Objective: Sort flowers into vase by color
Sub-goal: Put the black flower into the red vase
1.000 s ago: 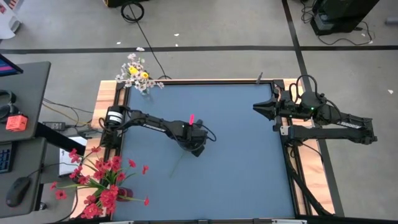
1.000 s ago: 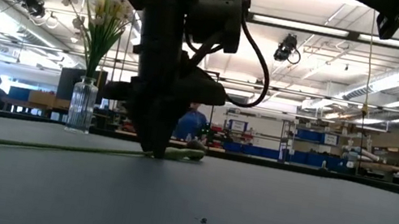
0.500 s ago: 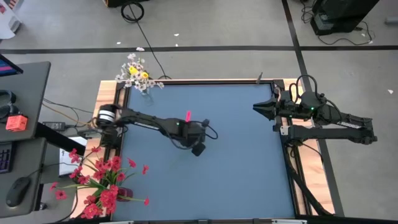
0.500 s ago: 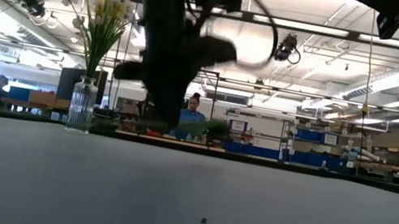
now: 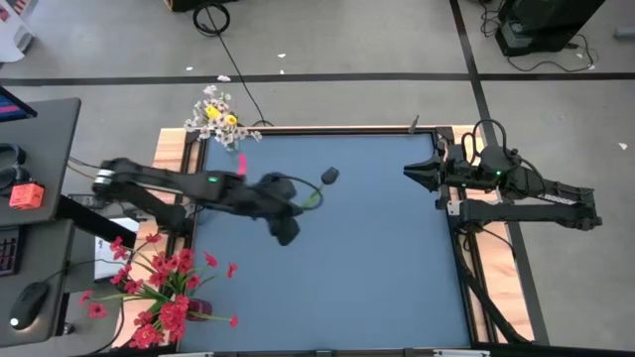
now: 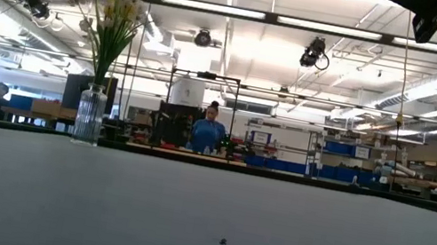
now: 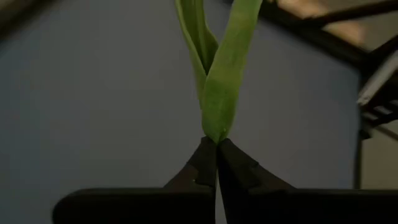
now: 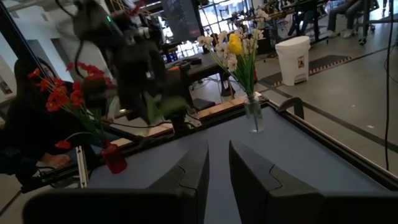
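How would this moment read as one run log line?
left gripper: shut on green-stemmed dark-budded flower, lifted above blue table | right gripper: open, waiting at right edge

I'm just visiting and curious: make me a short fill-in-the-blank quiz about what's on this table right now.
1. The left gripper has its jaws shut on a flower's ____ stem.
2. The vase at the table's near-left corner holds ____ flowers.
3. The clear vase holds white and ____ flowers.
4. The right gripper holds ____.

Missing words: green; red; yellow; nothing
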Tool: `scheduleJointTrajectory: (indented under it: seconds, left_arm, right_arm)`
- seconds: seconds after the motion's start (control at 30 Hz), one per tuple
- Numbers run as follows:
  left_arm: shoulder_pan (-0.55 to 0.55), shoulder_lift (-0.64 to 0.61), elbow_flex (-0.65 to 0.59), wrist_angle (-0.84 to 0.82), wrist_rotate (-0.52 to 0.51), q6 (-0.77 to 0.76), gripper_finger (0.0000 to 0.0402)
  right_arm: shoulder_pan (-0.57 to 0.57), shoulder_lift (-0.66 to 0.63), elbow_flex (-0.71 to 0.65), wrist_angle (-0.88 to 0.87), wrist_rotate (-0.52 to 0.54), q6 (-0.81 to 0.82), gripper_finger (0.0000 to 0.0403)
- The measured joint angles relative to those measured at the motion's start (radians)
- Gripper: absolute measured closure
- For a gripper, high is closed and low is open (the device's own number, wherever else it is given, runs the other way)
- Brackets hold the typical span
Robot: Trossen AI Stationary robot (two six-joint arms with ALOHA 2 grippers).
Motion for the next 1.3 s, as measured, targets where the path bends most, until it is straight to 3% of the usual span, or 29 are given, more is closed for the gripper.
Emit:
scheduleJointTrajectory:
  seconds: [0.23, 0.47, 0.7, 0.83, 1.03, 1.3]
  left_arm:
    - [-0.128, -0.208, 0.000, 0.026, -0.041, 0.176, 0.0393]
    - [-0.362, -0.403, 0.000, 0.024, -0.027, 0.445, 0.0399]
    - [-0.558, -0.611, 0.000, -0.007, -0.064, 0.533, 0.0400]
    - [-0.593, -0.748, -0.063, 0.000, -0.111, 0.535, 0.0401]
    - [-0.592, -0.953, -0.271, 0.111, -0.134, 0.531, 0.0401]
    - [-0.592, -1.072, -0.465, 0.145, -0.077, 0.457, 0.0401]
  right_arm:
    - [0.000, 0.000, 0.000, 0.000, 0.000, 0.000, 0.0330]
    - [0.000, 0.000, 0.000, 0.000, 0.000, 0.000, 0.0330]
    - [0.000, 0.000, 0.000, 0.000, 0.000, 0.000, 0.0330]
    - [0.000, 0.000, 0.000, 0.000, 0.000, 0.000, 0.0330]
    - [0.000, 0.000, 0.000, 0.000, 0.000, 0.000, 0.0330]
    - [0.000, 0.000, 0.000, 0.000, 0.000, 0.000, 0.0330]
